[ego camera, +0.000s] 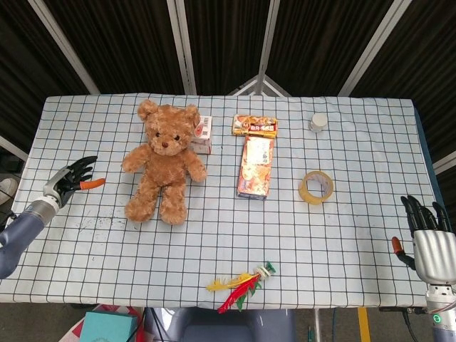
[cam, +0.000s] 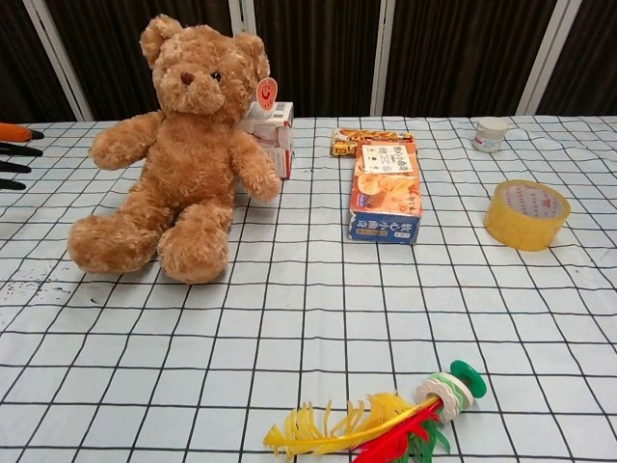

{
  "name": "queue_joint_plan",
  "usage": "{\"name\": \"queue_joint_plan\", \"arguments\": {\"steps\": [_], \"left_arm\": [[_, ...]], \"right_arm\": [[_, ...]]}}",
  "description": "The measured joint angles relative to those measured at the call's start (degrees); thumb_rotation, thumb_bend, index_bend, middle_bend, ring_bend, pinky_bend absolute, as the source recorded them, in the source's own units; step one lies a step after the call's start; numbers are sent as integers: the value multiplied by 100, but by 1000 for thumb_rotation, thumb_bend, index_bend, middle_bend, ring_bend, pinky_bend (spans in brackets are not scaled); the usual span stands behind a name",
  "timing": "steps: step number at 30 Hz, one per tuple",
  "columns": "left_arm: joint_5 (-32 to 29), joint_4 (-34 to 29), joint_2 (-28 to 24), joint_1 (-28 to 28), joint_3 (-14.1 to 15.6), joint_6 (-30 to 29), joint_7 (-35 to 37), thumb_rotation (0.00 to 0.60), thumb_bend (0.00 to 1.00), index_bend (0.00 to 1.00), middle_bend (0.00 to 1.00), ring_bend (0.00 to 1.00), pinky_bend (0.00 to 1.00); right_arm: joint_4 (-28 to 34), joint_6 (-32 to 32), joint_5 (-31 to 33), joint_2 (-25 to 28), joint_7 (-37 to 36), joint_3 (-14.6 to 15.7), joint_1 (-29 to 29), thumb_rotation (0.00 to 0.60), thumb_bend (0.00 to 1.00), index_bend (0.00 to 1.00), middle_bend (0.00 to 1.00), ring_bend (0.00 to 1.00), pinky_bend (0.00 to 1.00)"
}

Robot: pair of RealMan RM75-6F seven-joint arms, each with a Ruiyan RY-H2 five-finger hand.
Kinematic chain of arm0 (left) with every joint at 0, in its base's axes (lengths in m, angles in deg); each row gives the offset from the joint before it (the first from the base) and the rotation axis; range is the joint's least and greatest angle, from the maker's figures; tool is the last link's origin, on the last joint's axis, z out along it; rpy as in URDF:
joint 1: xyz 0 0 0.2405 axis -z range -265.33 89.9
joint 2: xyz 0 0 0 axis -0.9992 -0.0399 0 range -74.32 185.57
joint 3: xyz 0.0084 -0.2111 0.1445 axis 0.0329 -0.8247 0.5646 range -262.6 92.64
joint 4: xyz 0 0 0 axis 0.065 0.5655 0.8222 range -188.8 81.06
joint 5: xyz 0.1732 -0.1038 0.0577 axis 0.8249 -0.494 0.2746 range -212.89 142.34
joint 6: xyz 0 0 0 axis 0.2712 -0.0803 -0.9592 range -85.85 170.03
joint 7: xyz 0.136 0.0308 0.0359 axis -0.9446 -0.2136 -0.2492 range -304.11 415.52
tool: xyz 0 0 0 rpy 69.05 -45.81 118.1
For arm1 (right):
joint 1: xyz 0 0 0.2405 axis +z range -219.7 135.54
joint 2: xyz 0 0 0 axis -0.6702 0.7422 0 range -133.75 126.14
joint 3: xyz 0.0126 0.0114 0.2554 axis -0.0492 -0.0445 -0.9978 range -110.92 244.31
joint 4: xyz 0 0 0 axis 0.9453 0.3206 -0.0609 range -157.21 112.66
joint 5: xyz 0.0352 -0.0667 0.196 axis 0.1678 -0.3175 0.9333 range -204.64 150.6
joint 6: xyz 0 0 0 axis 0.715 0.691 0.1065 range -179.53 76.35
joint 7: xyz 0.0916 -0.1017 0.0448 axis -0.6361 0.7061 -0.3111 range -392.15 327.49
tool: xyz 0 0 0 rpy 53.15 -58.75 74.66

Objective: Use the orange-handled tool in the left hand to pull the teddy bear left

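A brown teddy bear (ego camera: 164, 161) (cam: 181, 145) sits on the checked table, left of centre, leaning against a small white box (ego camera: 202, 134). My left hand (ego camera: 70, 181) is over the table's left side, a short way left of the bear, and holds nothing, its orange-tipped thumb pointing toward the bear. In the chest view only its dark fingertips (cam: 17, 150) and the orange tip (cam: 13, 132) show at the left edge. My right hand (ego camera: 429, 244) hangs off the table's right front corner, fingers apart, holding nothing.
An orange snack box (ego camera: 256, 166) and a flat packet (ego camera: 254, 126) lie at centre. A tape roll (ego camera: 315, 187) and a small white jar (ego camera: 318, 122) are to the right. A feathered shuttlecock (ego camera: 242, 281) lies near the front edge.
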Motion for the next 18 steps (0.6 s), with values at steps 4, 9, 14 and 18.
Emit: {"name": "queue_joint_plan", "arguments": {"steps": [4, 9, 14, 18], "left_arm": [[-169, 136, 166, 88, -130, 102, -57, 600, 159, 146, 30, 0, 28], [-291, 331, 425, 282, -290, 277, -187, 600, 159, 145, 26, 0, 28], [-499, 637, 707, 486, -365, 410, -477, 600, 159, 145, 31, 0, 28], [-719, 838, 897, 583, -402, 442, -645, 600, 159, 147, 58, 0, 30]], "right_arm": [[-34, 28, 26, -8, -33, 12, -6, 600, 367, 31, 116, 193, 75], [-106, 83, 116, -15, -106, 7, -10, 600, 367, 31, 116, 193, 75], [-152, 118, 161, -8, -202, -22, 1, 600, 367, 31, 116, 193, 75], [-168, 120, 187, -1, -254, -36, -2, 600, 367, 31, 116, 193, 75]]}}
